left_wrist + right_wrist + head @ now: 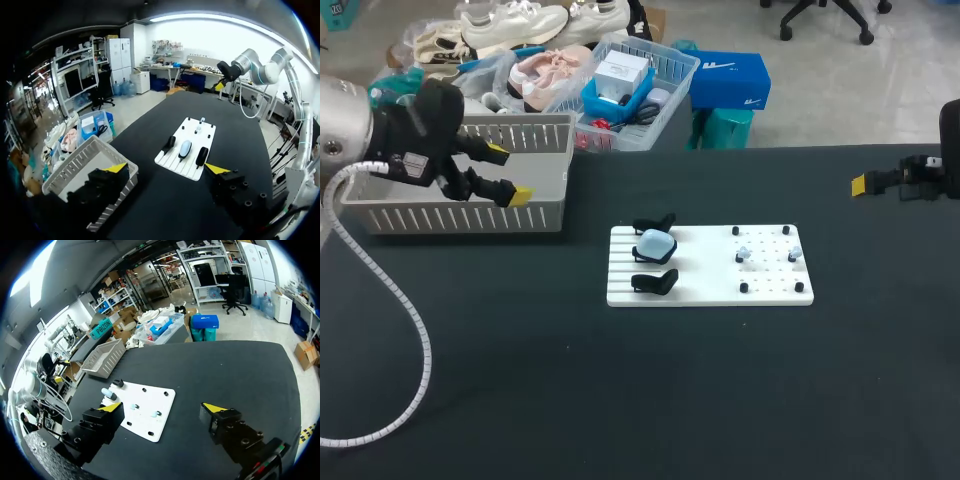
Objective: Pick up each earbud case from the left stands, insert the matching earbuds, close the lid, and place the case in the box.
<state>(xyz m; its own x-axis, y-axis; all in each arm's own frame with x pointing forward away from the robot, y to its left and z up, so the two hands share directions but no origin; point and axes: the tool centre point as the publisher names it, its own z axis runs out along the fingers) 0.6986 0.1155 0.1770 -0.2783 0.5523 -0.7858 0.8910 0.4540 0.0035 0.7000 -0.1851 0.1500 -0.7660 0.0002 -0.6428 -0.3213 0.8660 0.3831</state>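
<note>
Far to the left of the white board (720, 288), the left arm's spiral-wrapped cable (382, 290) loops over the black table (620, 400). Left of the board and farther back, the left gripper (508, 175) hangs in front of the slatted white box (450, 215). Its yellow-tipped fingers are spread wide with nothing between them. The box sits at the table's back edge, well apart from the board, and the arm hides part of its left end.

Three black stands (655, 283) sit in a row, front to back, on the board's left end. The middle one carries the pale blue earbud case (655, 243). Whether the case bears any writing, or how its lid sits, is too small to tell.

On the board's right half, two pale blue earbuds (743, 253) rest among small black pegs (745, 288). Their orientation cannot be made out.

Far right of the board, near the table's right edge, is the right gripper (162, 407). The head view cuts it off and shows one yellow tip only. Its wrist view shows both fingers wide apart and holding nothing, with the board ahead of it.
</note>
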